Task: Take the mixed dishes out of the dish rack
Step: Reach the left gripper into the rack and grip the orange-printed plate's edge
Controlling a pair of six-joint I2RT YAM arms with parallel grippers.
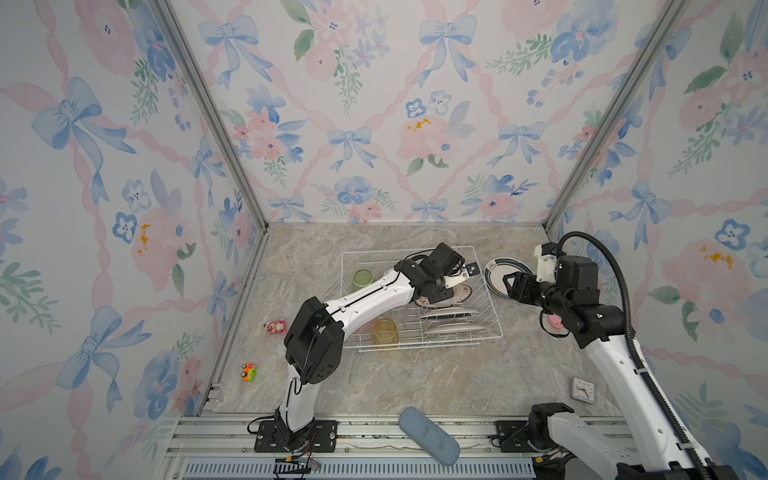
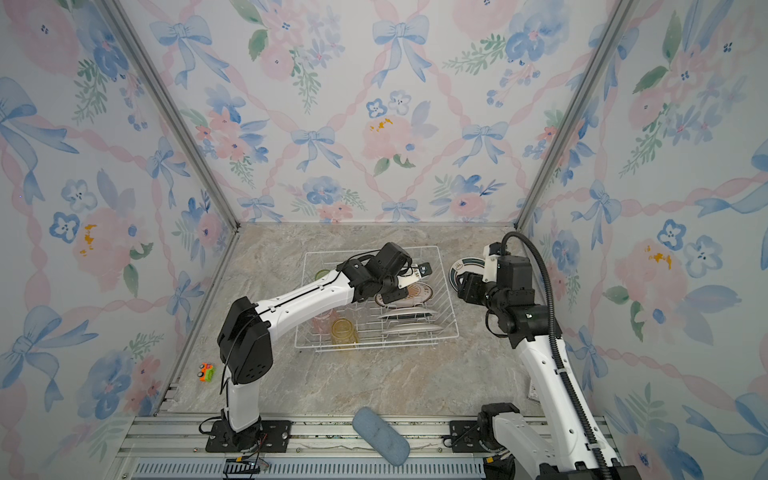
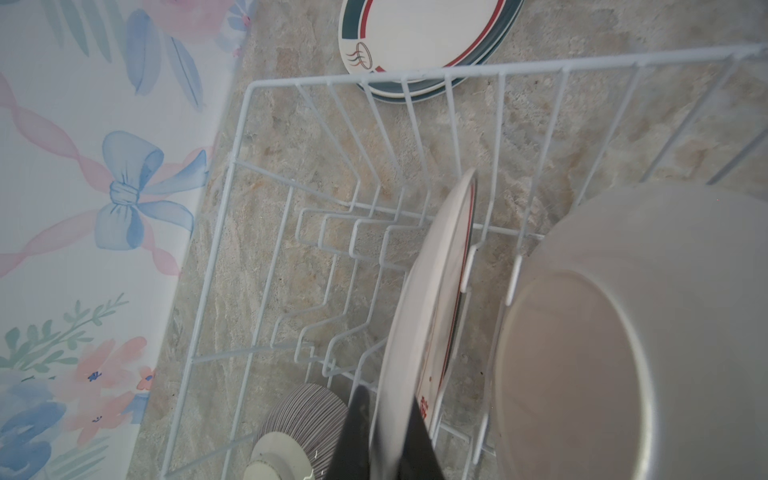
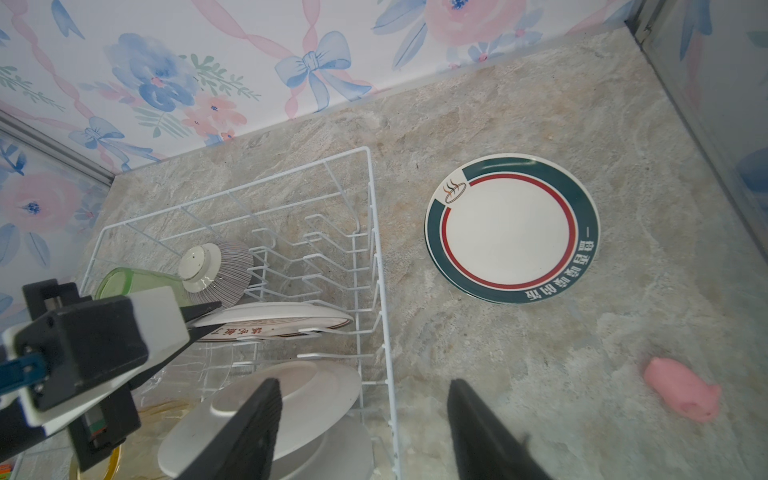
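Looking down in both top views, I see the dish rack on the surface. My left jaws reach into it, shut tight on the rim of a printed plate. Just beside it stand two more plates in the slots, and a green cup and a yellow cup sit in the other half. A stack of plates rests outside, right by the rack, near my right jaws. In my left wrist view, my black fingers squeeze that plate's edge, and the striped bowl is close by. In my right wrist view, my right jaws stand wide apart and hold nothing, one finger over the rack and one over the bare surface.
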